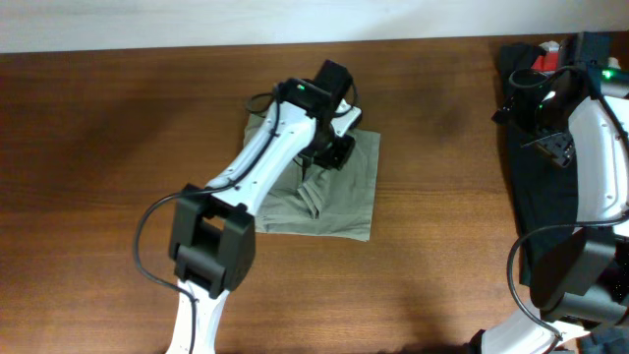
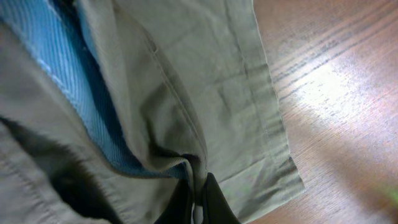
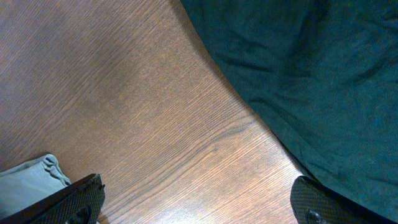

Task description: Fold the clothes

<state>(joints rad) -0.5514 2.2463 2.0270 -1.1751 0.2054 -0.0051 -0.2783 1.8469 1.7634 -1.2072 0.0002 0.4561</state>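
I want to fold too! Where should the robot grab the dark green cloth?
By its edge next to the bare table, coming in from that side. The dark green cloth lies flat there with a clean border, and the open right gripper hovers over that edge.

Overhead: even, moderate light; soft shadows on olive cloth [image 1: 349,197]; uneven sheen across bench [image 1: 98,128]; dark cloth [image 1: 531,197] at right near black, folds lost.
Left wrist: hard white glare on bench at right; olive cloth close, slightly soft; deep shadow lower left.
Right wrist: dimmer; wood grain sharp; right claw [image 3: 199,208] fingertips blurred at lower corners.
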